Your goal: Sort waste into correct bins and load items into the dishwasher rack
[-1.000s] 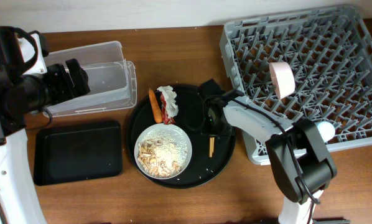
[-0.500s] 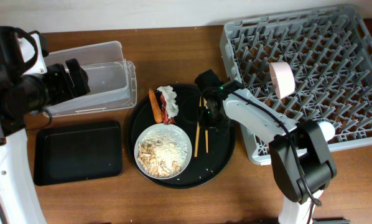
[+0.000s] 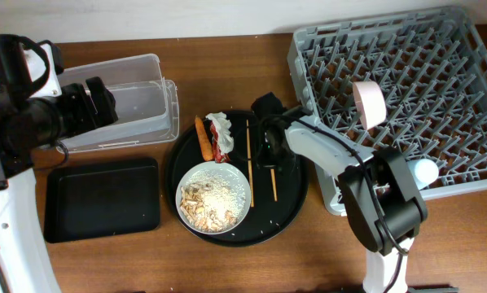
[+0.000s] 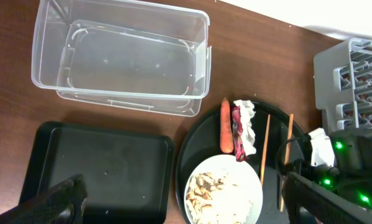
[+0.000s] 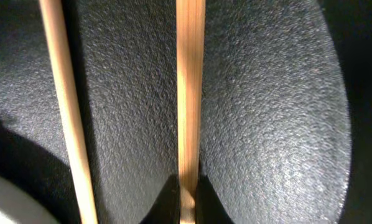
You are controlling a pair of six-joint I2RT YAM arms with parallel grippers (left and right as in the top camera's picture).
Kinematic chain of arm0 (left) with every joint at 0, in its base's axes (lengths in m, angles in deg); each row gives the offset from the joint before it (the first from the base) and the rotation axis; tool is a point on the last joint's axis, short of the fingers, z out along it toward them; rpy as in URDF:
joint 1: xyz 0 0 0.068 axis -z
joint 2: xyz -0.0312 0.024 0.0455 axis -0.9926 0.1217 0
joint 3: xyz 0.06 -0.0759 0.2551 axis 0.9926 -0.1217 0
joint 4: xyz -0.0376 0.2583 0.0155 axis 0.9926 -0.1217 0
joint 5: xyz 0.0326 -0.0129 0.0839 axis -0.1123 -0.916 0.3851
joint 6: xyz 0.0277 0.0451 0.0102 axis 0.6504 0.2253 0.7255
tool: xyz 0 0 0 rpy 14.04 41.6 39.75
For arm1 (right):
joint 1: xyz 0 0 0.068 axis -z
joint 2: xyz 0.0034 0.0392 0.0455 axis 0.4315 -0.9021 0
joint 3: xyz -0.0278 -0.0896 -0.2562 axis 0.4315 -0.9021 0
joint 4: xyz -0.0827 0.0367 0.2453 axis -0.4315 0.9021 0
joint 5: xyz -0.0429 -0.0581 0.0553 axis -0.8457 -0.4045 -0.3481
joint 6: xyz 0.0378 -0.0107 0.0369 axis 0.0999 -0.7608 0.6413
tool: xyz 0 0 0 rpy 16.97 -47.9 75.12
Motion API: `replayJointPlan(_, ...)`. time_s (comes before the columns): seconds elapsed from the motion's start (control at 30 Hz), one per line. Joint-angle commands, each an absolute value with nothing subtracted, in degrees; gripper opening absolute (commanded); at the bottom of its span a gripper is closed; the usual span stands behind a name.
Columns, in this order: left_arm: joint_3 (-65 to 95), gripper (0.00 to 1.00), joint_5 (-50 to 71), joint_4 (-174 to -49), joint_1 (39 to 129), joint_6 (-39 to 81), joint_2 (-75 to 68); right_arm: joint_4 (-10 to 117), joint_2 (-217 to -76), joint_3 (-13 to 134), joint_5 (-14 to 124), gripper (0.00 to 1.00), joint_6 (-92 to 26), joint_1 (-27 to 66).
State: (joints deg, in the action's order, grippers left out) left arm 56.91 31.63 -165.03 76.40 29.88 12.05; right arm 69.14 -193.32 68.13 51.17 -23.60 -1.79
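Chopsticks [image 3: 248, 159] lie parallel and apart on the round black tray [image 3: 296, 199] on the counter [image 3: 227, 49], beside the plate [image 3: 213, 195]; the right tool [image 5: 186, 198] pinches narrowly the chopstick [image 5: 190, 93] nearer the grey rack [image 3: 439, 98], while the left tool [image 3: 101, 102] hangs wide by the clear tub [image 3: 158, 59].
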Motion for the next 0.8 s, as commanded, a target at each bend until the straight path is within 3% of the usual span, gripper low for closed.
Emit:
replayJointPlan(0.0, 57.11, 0.99, 32.2, -164.96, 76.18, 29.16, 12.03, 74.93, -189.76, 76.28, 49.45, 0.04, -27.16, -1.68)
replayJointPlan(0.13, 57.11, 0.99, 32.2, -164.96, 76.2, 29.16, 12.03, 86.19, -185.28, 90.16, 40.42, 0.04, -33.46, -0.9)
replayJointPlan(0.27, 57.11, 1.0, 32.2, -164.96, 76.18, 29.16, 12.03, 88.57, -184.43, 95.75, 32.6, 0.05, -41.83, 3.02)
replayJointPlan(0.43, 57.11, 0.99, 32.2, -164.96, 76.18, 29.16, 12.03, 88.22, -187.99, 94.81, 33.14, 0.04, -43.58, 11.17)
replayJointPlan(0.5, 57.11, 0.99, 32.2, -164.94, 76.18, 29.16, 12.03, 88.79, -190.2, 94.66, 40.71, 0.04, -46.35, 14.05)
replayJointPlan(0.57, 57.11, 0.99, 32.2, -164.96, 76.18, 29.16, 12.03, 88.98, -191.14, 94.42, 41.67, 0.11, -46.77, 14.38)
replayJointPlan(0.67, 57.11, 0.99, 32.2, -164.96, 76.18, 29.18, 12.03, 88.94, -191.14, 94.46, 39.42, 0.33, -46.75, 14.29)
replayJointPlan(0.77, 57.11, 0.99, 32.2, -164.96, 76.18, 29.16, 12.03, 90.58, -190.16, 95.38, 42.13, 0.35, -46.7, 13.99)
